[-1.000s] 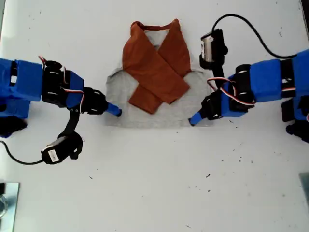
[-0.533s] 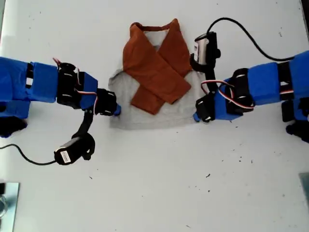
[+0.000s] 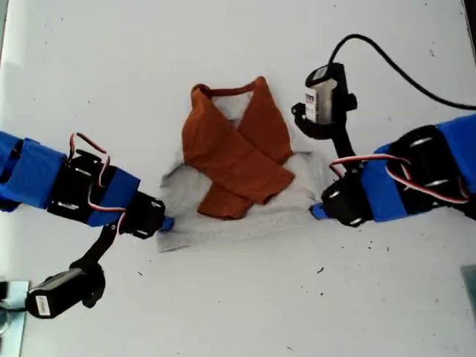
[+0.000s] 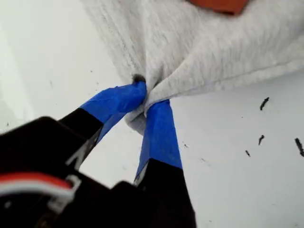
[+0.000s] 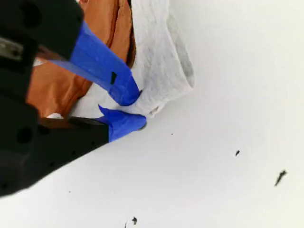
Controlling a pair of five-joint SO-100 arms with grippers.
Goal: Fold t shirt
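The t shirt (image 3: 290, 202) lies flat mid-table, grey body with rust-orange sleeves crossed over its chest and the neckline at the far end. My first gripper (image 3: 167, 223) comes in from the exterior view's left and is shut on the hem corner on that side; up close, its blue fingertips (image 4: 145, 95) pinch bunched grey cloth (image 4: 199, 47). My second gripper (image 3: 318, 212) comes in from the exterior view's right and is shut on the opposite hem corner. Its tips (image 5: 135, 109) clamp a grey fold (image 5: 161, 61), with orange cloth beside it.
White table (image 3: 238, 312) with small dark specks (image 3: 320, 270) in front of the hem. A metal object (image 3: 11, 312) sits at the exterior view's bottom left corner. A black cable (image 3: 401, 71) trails from the second arm's camera.
Both grippers have closed on the hem corners and pulled toward the exterior view's bottom; the whole shirt has slid that way with them. The hem is now slightly rumpled.
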